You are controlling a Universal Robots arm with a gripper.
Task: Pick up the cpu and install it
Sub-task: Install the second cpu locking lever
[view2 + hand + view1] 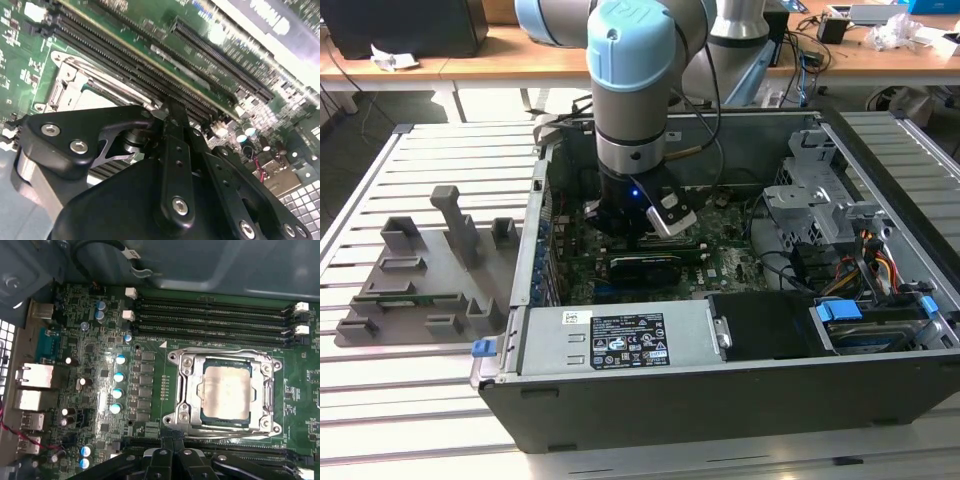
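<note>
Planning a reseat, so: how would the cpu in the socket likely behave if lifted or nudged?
The cpu is a flat metal-topped square, so probably stiff and unlikely to roll. Its smooth top may be slippery. Sitting within the socket frame, it likely resists sideways pushes.

The cpu (226, 393) has a dull silvery metal top (socket frame (186, 390) shinier); end effector (172, 117) matt black.

We see a silvery-grey chip (226, 392) with a thin darker rim, framed by a shiny metal bracket (225, 392) on a green circuit board (150, 340) crossed by black slots (215, 315) (white clips at their ends). The arm (632, 60) is pale blue and grey, the gripper (172, 165) black. The computer case (720, 400) is dark grey, the holder tray (420, 280) mid grey, and the slatted worktop (380, 400) light grey.
</note>
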